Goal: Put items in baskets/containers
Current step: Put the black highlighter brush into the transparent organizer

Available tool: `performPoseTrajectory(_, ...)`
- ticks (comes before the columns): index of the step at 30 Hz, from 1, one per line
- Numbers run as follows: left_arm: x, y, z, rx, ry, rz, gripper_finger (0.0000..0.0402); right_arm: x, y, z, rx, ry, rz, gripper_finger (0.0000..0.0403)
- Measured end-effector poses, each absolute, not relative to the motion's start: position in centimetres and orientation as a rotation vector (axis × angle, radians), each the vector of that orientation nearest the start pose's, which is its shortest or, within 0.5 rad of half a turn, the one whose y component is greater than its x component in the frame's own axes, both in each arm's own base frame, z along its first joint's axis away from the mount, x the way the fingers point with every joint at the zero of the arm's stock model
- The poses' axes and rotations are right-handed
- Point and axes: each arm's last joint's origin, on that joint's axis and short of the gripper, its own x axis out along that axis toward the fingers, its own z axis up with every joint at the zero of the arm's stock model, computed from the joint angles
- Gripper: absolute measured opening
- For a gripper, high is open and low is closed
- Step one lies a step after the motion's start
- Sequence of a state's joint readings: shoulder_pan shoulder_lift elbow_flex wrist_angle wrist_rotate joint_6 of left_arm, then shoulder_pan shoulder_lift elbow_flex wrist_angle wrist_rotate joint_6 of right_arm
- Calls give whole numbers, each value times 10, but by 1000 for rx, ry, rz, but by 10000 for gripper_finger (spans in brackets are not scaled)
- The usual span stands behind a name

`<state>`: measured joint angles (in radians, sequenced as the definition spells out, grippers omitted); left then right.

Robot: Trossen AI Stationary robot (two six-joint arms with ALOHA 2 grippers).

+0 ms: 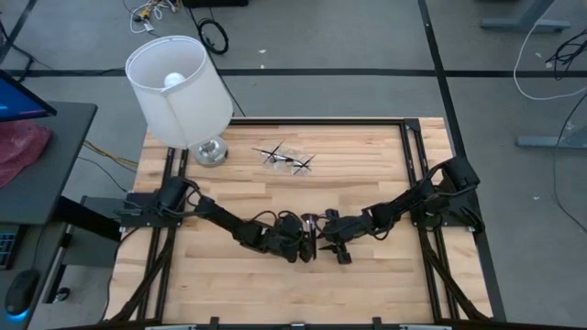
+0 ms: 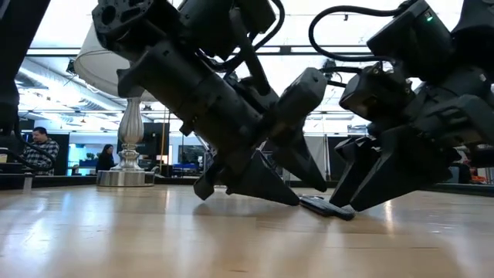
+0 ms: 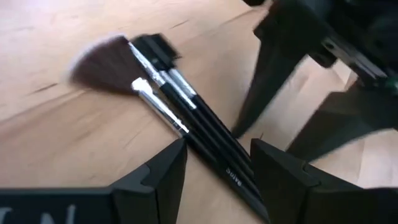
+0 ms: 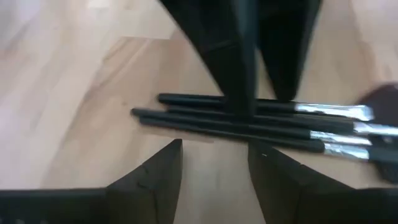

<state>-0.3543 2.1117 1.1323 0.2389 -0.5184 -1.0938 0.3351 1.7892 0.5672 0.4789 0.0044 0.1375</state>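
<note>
The white-shaded lamp on a silver base (image 1: 179, 92) stands at the 10 o'clock area of the light wooden slatted table (image 1: 229, 284), clear of the working zone.

The left arm reaches from its mount at 9 o'clock toward table centre, forearm low and nearly level. The left gripper (image 1: 303, 247) is pitched nose-down at the surface; in its wrist view its fingers (image 3: 163, 177) are spread, straddling but not touching a bundle of thin black-handled makeup brushes with silver ferrules (image 3: 186, 127). One brush ends in a broad dark fan of bristles. The brushes lie flat and parallel, side by side, which judged from the layout favours taking several in one closing.

The small clear plastic container (image 1: 286, 158) sits at 12 o'clock, well apart from both grippers, with a few dark brushes lying crossed in it or over it; which cannot be told. The task appears partly done.

The right arm mirrors the left from 3 o'clock. The right gripper (image 1: 332, 243) faces the left one just beside it, also tilted down, fingers (image 4: 155, 177) parted over the handle ends of the same bundle (image 4: 236, 121), gripping nothing. In the low view both grippers meet at the brushes (image 2: 328, 207) on the table. With both so close, collision is a likely risk.
</note>
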Motion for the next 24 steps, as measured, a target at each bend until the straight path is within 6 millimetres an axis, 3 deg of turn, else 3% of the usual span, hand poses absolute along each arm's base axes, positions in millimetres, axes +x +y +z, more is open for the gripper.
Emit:
performPoseTrajectory(13, 394, -115, 97, -738, 539, 488, 185, 284, 98, 94, -63, 705, 383, 181)
performPoseTrajectory(18, 395, -108, 95, -631, 582, 467, 183, 293, 98, 99, -138, 690, 380, 181)
performPoseTrajectory(24, 391, -103, 91, -552, 658, 485, 159, 289, 103, 108, -177, 683, 402, 181)
